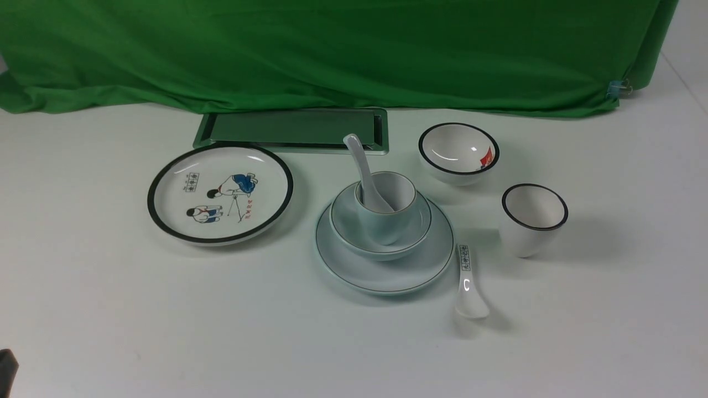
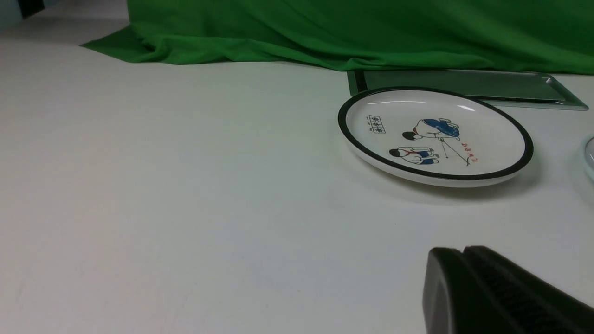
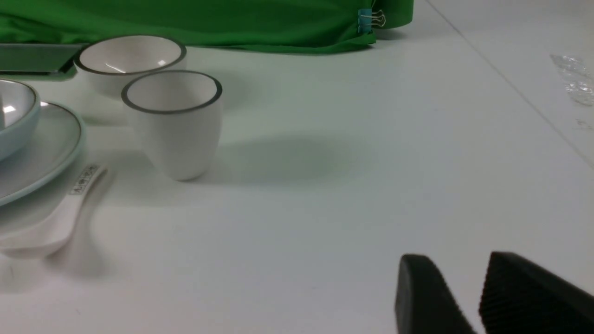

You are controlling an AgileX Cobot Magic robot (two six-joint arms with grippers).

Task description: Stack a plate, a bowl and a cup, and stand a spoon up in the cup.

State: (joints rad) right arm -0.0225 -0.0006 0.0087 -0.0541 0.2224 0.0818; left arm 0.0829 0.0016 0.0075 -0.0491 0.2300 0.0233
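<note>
Stack looks complete: plain bowl on plain plate, cup in bowl, spoon leaning in cup, all well beyond both pincers. Left pincer pressed together, right pincer spread, empty. Next: likely nothing, just stay clear.

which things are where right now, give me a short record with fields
stack base: pale plate
on plate: pale bowl
in bowl: short cup, upright
in cup: plain spoon, leaning, handle up
left of stack: cartoon plate
right of stack: printed spoon, tall black-rimmed cup
left gripper: jaws shut, holding nothing
right gripper: jaws apart, holding nothing
task state: stack complete
</note>
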